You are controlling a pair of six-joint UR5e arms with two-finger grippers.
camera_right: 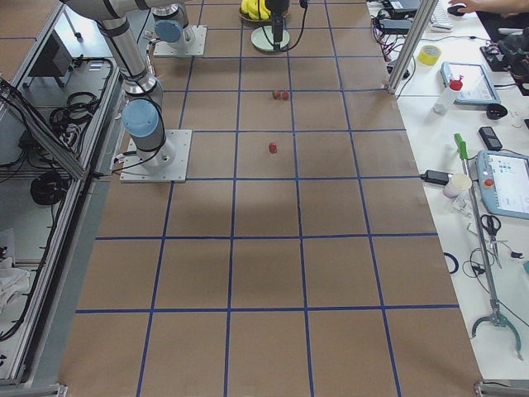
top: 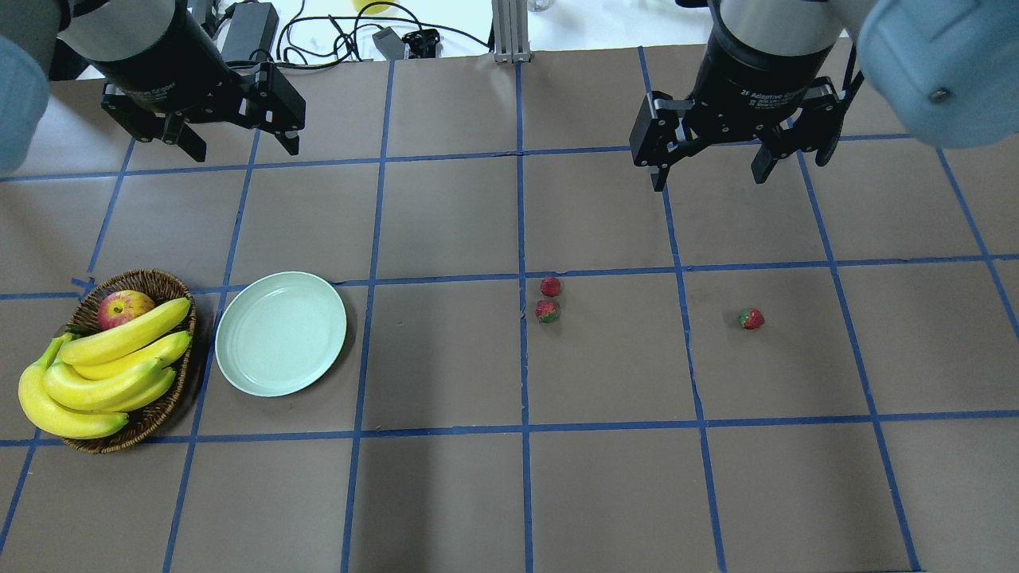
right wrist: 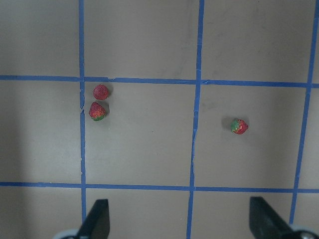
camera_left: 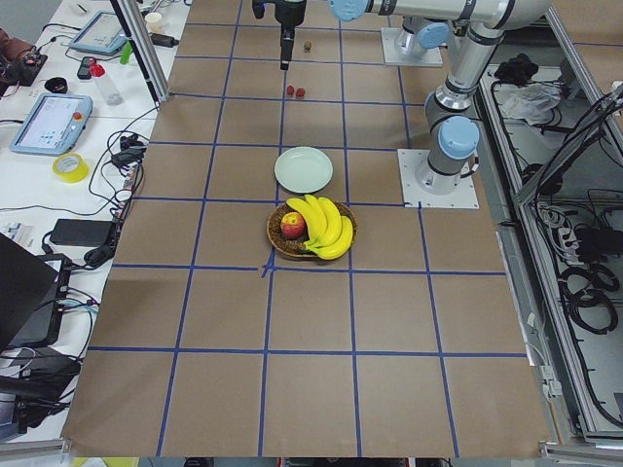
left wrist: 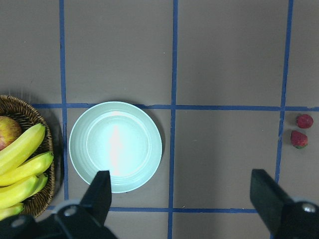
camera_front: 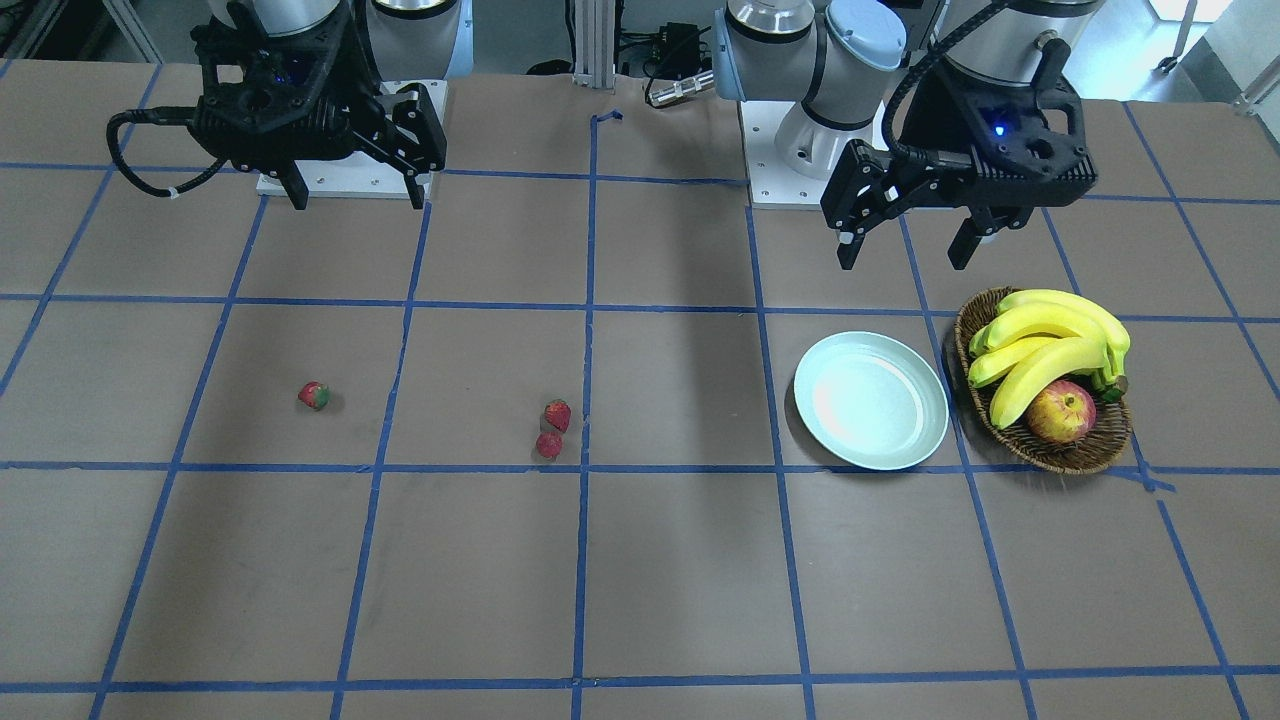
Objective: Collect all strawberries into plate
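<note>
Three small red strawberries lie on the brown table: two close together (top: 551, 286) (top: 547, 310) near the middle and one (top: 751, 318) alone to the right. They also show in the right wrist view (right wrist: 100, 91) (right wrist: 97, 111) (right wrist: 239, 126). The pale mint plate (top: 281, 333) lies empty at the left, beside the basket; the left wrist view shows it below the gripper (left wrist: 115, 146). My left gripper (top: 243, 150) is open and empty, raised behind the plate. My right gripper (top: 708, 181) is open and empty, raised behind the strawberries.
A brown wicker basket (top: 151, 278) at the far left holds a bunch of bananas (top: 103, 366) and a red-yellow apple (top: 123, 307). Blue tape lines grid the table. Cables and a power brick lie beyond the far edge.
</note>
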